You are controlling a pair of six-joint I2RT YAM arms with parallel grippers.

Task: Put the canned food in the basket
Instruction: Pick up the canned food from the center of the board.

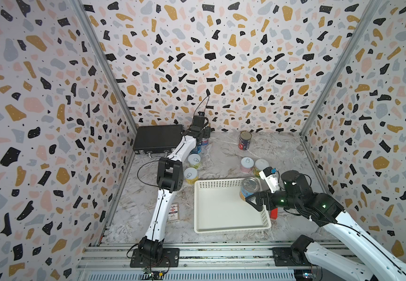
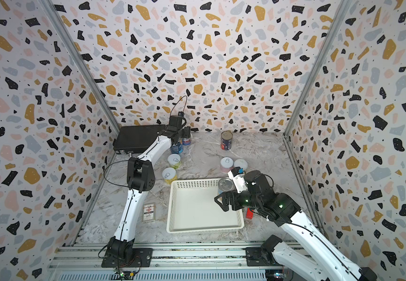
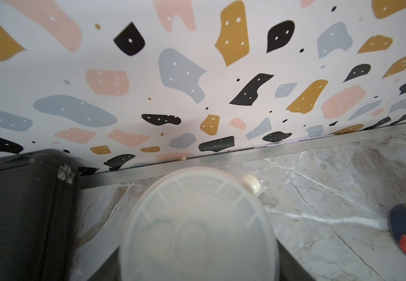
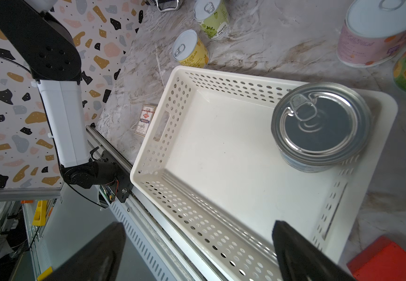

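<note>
At the back of the table, beside the briefcase, my left gripper [image 1: 203, 135] is shut on a can with a cloudy plastic lid [image 3: 197, 226]; a second blue-labelled can [image 1: 198, 147] stands against it. The white basket [image 1: 221, 230] holds one silver-topped can [image 1: 250, 187] in its far right corner. My right gripper [image 1: 254, 203] hangs open over the basket's right wall, just in front of that can, with nothing between its fingers. Loose cans stand on the table: yellow [image 1: 191, 175], green [image 1: 194, 160], pink [image 1: 247, 165], yellow-green [image 1: 260, 166], and a dark red one [image 1: 245, 141].
A black briefcase [image 1: 158, 138] lies at the back left against the wall. A flat printed card box [image 1: 173, 212] lies left of the basket, by the left arm. A small red block [image 1: 273, 213] stands just outside the basket's right wall.
</note>
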